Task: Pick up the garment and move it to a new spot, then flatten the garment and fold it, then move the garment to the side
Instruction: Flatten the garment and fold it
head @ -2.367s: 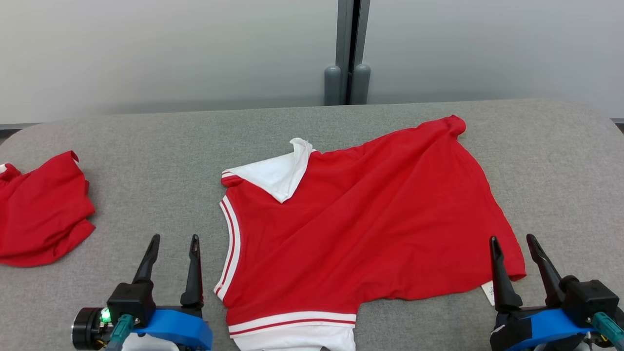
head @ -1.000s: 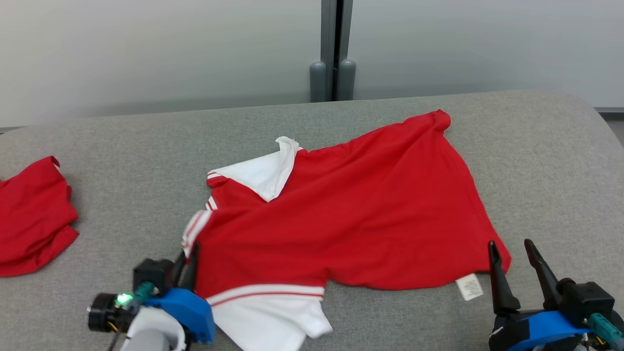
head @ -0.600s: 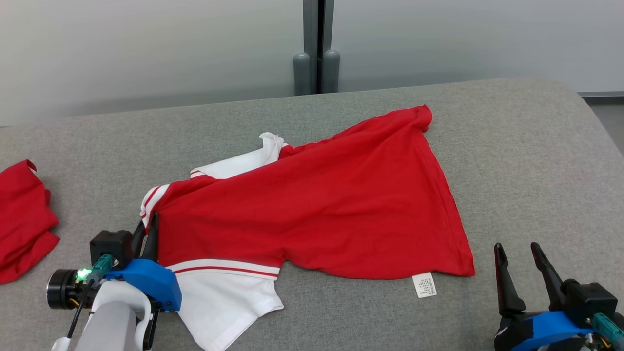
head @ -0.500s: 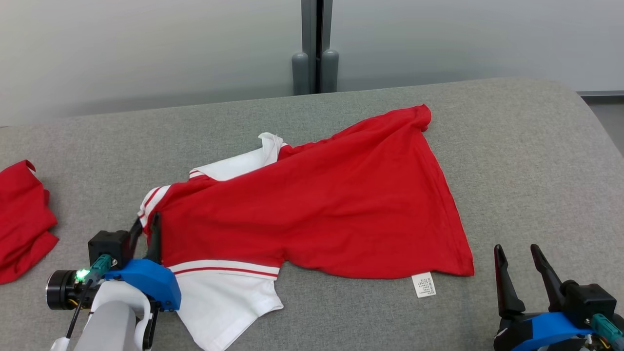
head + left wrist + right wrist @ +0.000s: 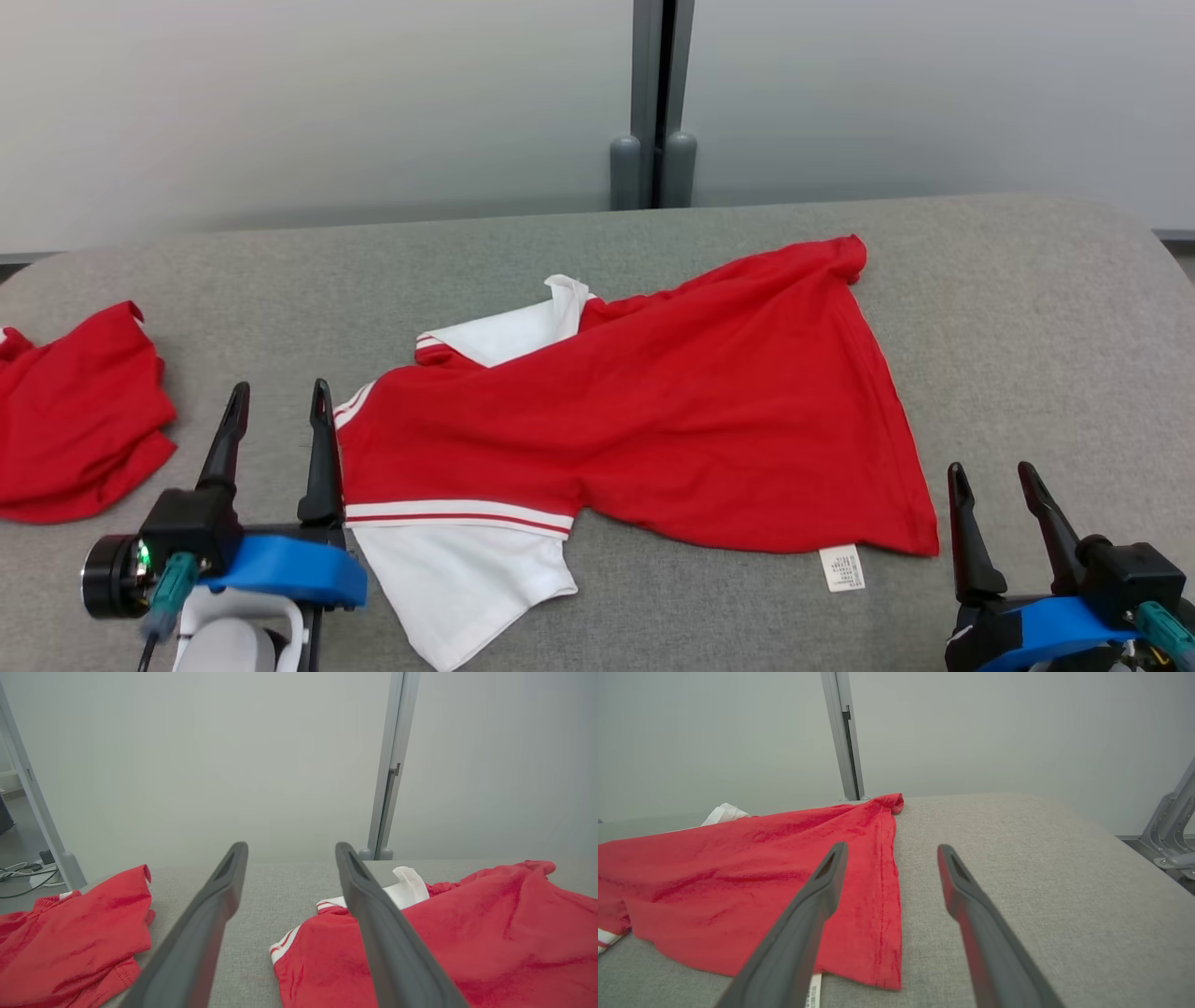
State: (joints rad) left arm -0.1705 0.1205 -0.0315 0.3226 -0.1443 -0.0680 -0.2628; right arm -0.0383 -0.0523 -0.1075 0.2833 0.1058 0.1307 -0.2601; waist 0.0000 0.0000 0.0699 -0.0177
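The garment is a red shirt with a white collar and a white sleeve, spread across the grey table. Its striped edge lies just right of my left gripper, which stands open and holds nothing. The wrist view looks between those two fingers at bare table, with the garment to the right. My right gripper is open near the garment's hem corner and white label. From the right wrist, the garment lies left of the open fingers.
A second red cloth lies bunched at the table's left end, also in the left wrist view as a red cloth. A grey post and pale wall stand behind the table. Bare table stretches right of the garment.
My left gripper dragged the garment's striped edge leftward, then let go and opened, standing beside it now. The head camera swung right and back. The right gripper stayed open and still.
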